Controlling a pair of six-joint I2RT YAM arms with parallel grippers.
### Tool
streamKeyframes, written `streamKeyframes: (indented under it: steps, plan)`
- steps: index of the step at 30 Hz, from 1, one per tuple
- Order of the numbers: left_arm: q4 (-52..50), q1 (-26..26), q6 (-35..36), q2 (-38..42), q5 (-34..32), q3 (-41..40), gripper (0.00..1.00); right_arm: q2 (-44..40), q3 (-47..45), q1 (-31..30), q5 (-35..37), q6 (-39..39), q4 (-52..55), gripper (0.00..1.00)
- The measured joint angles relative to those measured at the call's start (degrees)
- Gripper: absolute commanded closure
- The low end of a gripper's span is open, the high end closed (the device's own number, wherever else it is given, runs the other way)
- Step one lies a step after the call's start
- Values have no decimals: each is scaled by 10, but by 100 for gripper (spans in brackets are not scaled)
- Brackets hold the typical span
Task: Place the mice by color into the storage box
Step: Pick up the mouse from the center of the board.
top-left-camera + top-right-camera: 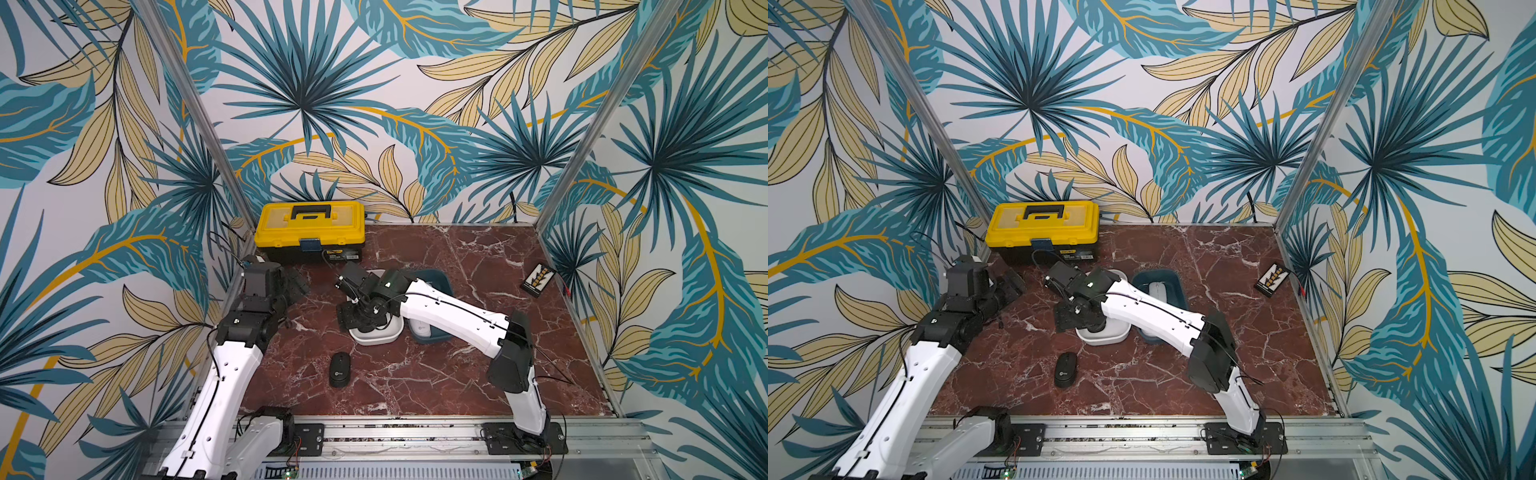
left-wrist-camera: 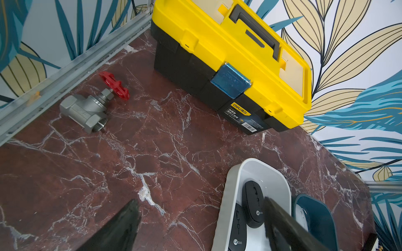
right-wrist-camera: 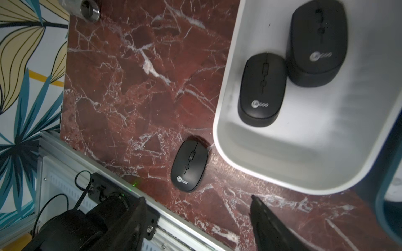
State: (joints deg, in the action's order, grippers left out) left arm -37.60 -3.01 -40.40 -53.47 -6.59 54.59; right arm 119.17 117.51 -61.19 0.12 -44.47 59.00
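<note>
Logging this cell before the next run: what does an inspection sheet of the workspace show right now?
surface: red marble tabletop, no spills seen.
job's things: two black mice in white bin; two white mice in teal bin; one black mouse loose on tabletop.
clutter: yellow toolbox, metal valve, small black case.
grippers: left gripper open, empty; right gripper open, empty, by white bin.
cables: black wire along right arm.
surroundings: leaf-pattern walls, metal rail in front.

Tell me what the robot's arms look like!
The left arm and right arm have smooth white shells with chunky black joints. Thin black cables run along them. The jaws are flat black wedges.
</note>
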Motion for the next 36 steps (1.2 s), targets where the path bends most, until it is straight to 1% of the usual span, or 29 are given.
streamKeyframes:
  steps: [3, 9, 15, 19, 24, 31, 36]
  plan:
    - [-18, 0, 2, 21, -7, 0, 9, 7, -15, -27, -6, -36, -5, 24]
    - [-56, 1, 5, 74, -28, 1, 7, 29, -18, -73, -17, -92, -9, 24]
    - [-91, 1, 5, 126, -38, 2, 6, 75, -19, -101, -32, -124, -22, 24]
    - [-109, 1, 3, 150, -39, 8, 6, 101, -19, -105, -34, -128, -22, 24]
    - [-123, 1, 0, 173, -39, 17, 6, 113, -10, -103, -28, -130, -18, 24]
    - [-128, 1, -5, 181, -39, 20, 5, 151, 44, -101, -19, -125, -2, 24]
    - [-130, 1, -12, 187, -39, 20, 5, 160, 50, -97, 0, -125, 16, 24]
